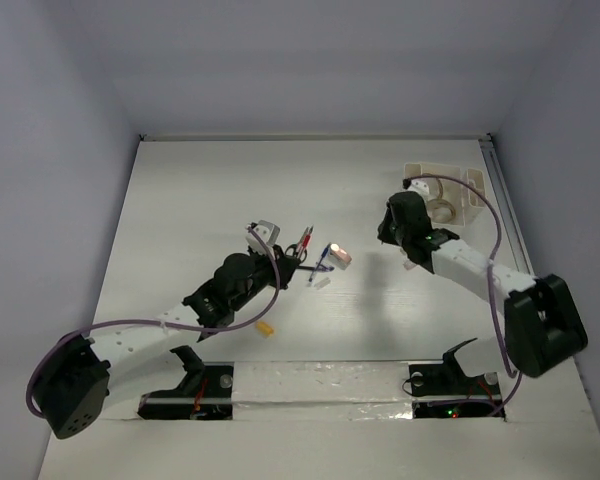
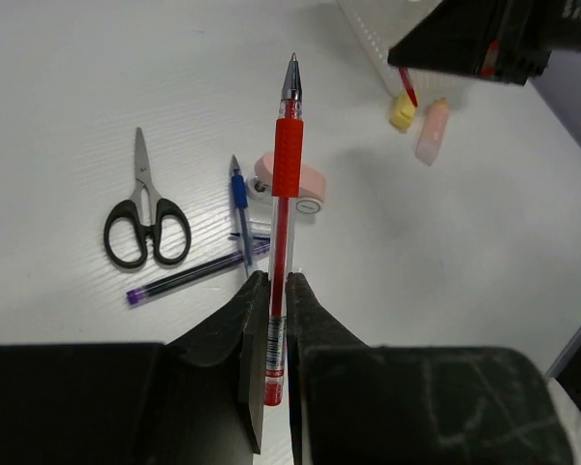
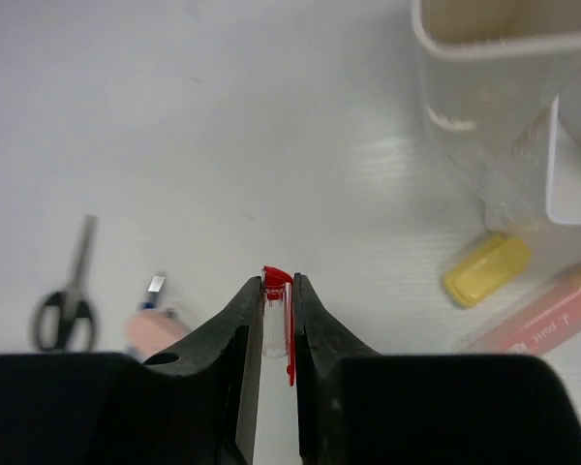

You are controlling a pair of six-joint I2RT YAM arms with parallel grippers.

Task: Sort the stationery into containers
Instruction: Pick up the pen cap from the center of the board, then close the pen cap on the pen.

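Red pen (image 2: 287, 165) — clear barrel — clamped by left hand (image 2: 278, 281), its cap (image 3: 276, 277) by right hand (image 3: 277, 291)

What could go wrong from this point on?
The left end effector pinches the red pen only at its tail; it could pivot or slip.
The right end effector grips a thin red-tipped piece that may slip.
The yellow block and pink block beside the organiser could get knocked.
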